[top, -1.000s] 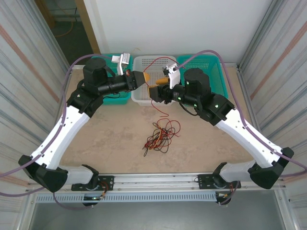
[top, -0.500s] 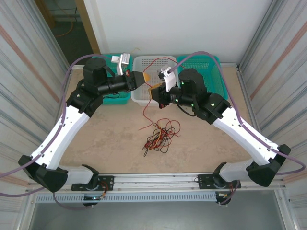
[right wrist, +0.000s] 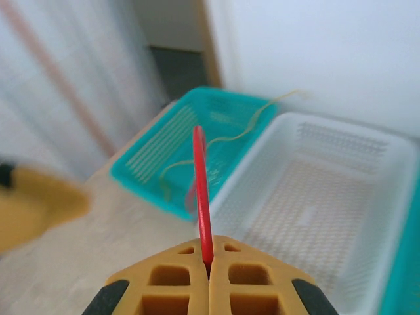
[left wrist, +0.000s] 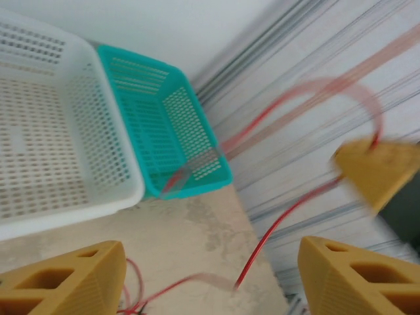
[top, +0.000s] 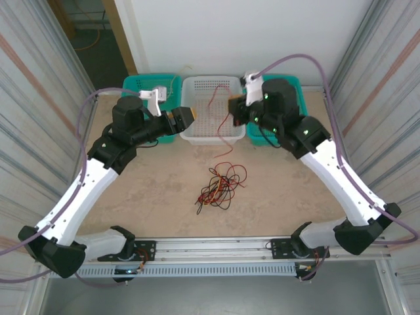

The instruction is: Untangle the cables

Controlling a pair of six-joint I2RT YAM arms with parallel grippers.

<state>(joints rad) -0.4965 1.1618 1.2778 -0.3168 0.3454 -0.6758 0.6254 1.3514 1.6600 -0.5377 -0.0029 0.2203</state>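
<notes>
The cables (top: 220, 186) lie in a loose red, black and tan knot on the counter (top: 151, 184) before the white basket (top: 209, 138). One red cable (right wrist: 202, 190) hangs from the right hand (right wrist: 209, 262), which is clenched on it above the basket, apparently to lift that strand clear of the knot. The left hand (left wrist: 211, 262) hovers beside it, fingers spread and empty.

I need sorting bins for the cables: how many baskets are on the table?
3, along the far edge: the left teal basket, the white basket in the middle, the right teal basket partly under the right arm.
</notes>
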